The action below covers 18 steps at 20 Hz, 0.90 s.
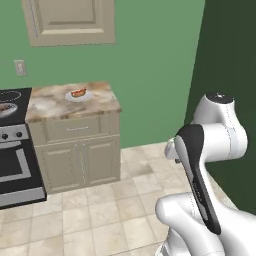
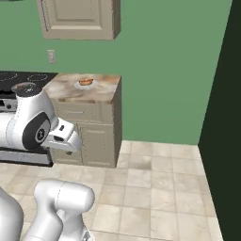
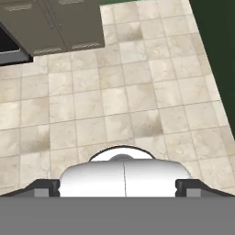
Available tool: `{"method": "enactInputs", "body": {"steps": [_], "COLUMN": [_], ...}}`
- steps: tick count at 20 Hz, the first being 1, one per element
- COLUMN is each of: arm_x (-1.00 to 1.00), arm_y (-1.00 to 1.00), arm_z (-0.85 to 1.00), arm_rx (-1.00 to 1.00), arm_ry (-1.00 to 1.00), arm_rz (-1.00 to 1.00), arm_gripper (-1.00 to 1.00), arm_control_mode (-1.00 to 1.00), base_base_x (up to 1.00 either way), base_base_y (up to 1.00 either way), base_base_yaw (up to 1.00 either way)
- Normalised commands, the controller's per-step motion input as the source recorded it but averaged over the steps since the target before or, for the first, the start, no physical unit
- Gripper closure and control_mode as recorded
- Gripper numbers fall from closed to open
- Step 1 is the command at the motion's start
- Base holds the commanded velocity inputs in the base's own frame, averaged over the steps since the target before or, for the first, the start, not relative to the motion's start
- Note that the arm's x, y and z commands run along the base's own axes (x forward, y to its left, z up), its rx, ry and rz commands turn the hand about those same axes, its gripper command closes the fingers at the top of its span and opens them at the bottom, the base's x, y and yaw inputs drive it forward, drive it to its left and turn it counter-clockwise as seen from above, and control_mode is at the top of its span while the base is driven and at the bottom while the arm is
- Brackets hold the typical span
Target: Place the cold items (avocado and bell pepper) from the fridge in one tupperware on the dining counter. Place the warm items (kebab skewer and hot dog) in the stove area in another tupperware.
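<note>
**Listener:** Marble-patterned, is that the counter? What sits on it?

**Me:** Yes, a beige and brown marbled counter beside the stove, against a green wall. On it is a small white plate with the hot dog, well apart from my arm. From the right base camera the same hot dog is a small reddish smear on its plate; I can tell little more.

**Listener:** Any writing or labels?

**Me:** None that I can read. The stove's knobs are dark dots, too small to make out markings. A pale outlet is on the wall and a cream upper cabinet is cut off at the top.

**Listener:** What else is cut off or hidden?

**Me:** The stove runs off the left edge, and a round pan on it is cropped; its contents are a blur. A dark green panel fills the right side.

**Listener:** And your fingers?

**Me:** My hand camera looks down at beige floor tiles and the foot of the base cabinet. My fingertips sit at the bottom corners, with a wide gap between them, so I can tell they are apart.
</note>
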Motion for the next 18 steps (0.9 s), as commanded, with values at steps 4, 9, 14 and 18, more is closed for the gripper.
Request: {"method": "enactInputs", "body": {"steps": [4,9,14,18], "arm_x": [0.00,0.00,0.00,0.00], "arm_y": [0.00,0.00,0.00,0.00], "arm_z": [0.00,0.00,0.00,0.00], "arm_rx": [0.00,0.00,0.00,0.00], "arm_ry": [0.00,0.00,0.00,0.00], "arm_rz": [0.00,0.00,0.00,0.00], "arm_gripper": [-1.00,-1.00,-1.00,-1.00], "arm_control_mode": [1.00,1.00,1.00,1.00], "base_base_x": [1.00,1.00,0.94,0.72], "base_base_y": [0.39,0.54,0.85,0.60], "base_base_yaw": [0.23,0.04,-0.12,-0.04]}}
